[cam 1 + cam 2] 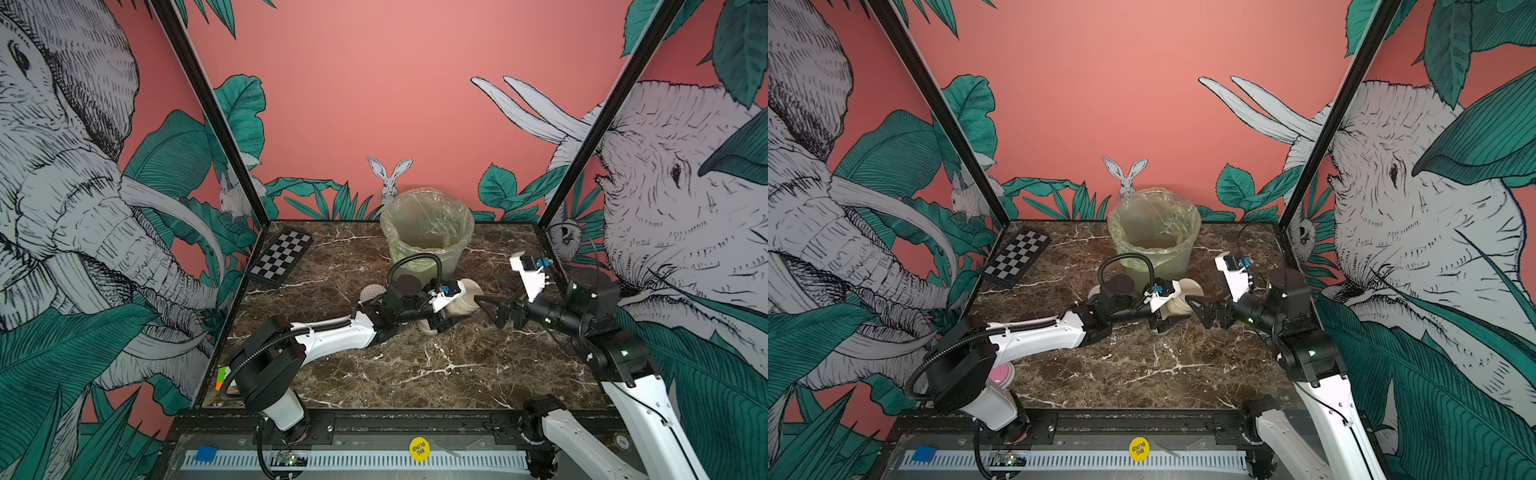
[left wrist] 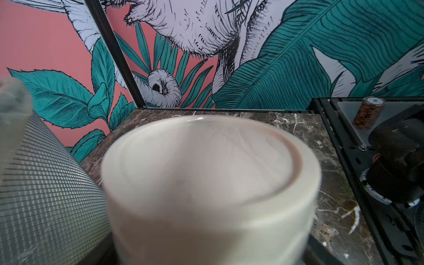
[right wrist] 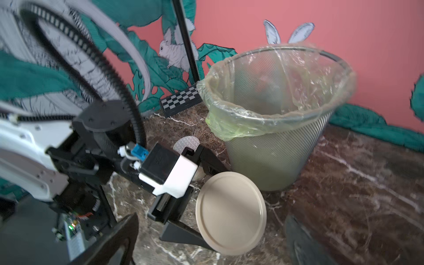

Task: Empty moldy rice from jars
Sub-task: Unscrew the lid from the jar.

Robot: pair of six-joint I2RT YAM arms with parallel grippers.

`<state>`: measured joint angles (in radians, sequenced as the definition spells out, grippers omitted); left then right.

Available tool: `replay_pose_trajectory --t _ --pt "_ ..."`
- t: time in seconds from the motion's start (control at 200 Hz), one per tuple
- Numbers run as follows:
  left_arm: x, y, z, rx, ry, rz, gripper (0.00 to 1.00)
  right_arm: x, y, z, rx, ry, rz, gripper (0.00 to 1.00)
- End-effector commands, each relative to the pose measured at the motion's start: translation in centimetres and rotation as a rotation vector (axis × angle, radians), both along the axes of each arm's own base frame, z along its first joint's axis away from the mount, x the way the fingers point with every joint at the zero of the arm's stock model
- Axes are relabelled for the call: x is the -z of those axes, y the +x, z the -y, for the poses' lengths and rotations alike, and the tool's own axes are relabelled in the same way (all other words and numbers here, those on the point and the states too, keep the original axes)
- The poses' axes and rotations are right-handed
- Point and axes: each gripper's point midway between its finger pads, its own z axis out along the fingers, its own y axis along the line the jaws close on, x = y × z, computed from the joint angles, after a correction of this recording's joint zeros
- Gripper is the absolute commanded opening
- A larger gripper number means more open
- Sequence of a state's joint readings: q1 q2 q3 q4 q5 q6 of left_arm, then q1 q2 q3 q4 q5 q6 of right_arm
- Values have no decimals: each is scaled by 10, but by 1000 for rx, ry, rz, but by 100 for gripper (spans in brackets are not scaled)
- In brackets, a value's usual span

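Marble-patterned worktop (image 1: pixel 415 374) is enclosed by jungle-print walls, with a bag-lined bin (image 1: pixel 415 253) standing at its rear centre. One squat jar (image 1: pixel 462 308) is held just in front of the bin, tipped onto its side, by the left tool (image 3: pixel 215 206). The jaws of this tool are set partly apart and clamped on the jar wall. The beige lid (image 3: pixel 230 213) is fitted and is turned toward the right tool (image 1: pixel 490 311). That tool is spread fully, grips nothing, and is stationed just beside the lid. Moldy rice (image 2: pixel 206 218) is seen as a blurred off-white mass through the jar wall. A dotted-lid jar (image 3: pixel 186 142) is placed near the bin, behind the left tool.
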<state>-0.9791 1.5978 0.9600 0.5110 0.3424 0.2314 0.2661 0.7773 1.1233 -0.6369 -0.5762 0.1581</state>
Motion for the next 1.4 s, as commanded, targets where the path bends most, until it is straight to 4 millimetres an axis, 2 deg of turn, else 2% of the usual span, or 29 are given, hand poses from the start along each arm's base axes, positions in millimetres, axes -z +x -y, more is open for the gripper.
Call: replay_pose_trajectory --t 0.0,0.075,0.135,0.15,0.265,0.37,0.505,0.73,1.095,1.395 --pt "-60 2 -9 -28 -136 138 0 -4 8 11 214 201 -317 99" --pt "-58 2 -10 -28 -127 148 0 1 11 4 244 267 -491 96" --pt "-59 0 -11 -25 -125 157 0 21 14 4 300 277 -639 93" --pt "-58 0 -11 -24 -123 159 0 15 15 4 308 285 -645 93" --pt "-56 0 -11 -27 -101 181 0 35 16 5 372 275 -786 92" --pt "-53 1 -9 -27 -86 195 0 44 14 5 395 233 -872 93" --pt "-48 1 -7 -29 -65 210 0 40 16 4 399 215 -895 94" --pt "-45 1 -6 -26 -56 216 0 57 18 -4 400 163 -943 96" --pt "-41 0 -6 -26 -51 211 0 72 25 -21 369 80 -953 97" --pt "-40 -2 -5 -11 -53 202 0 66 32 -29 347 69 -920 97"
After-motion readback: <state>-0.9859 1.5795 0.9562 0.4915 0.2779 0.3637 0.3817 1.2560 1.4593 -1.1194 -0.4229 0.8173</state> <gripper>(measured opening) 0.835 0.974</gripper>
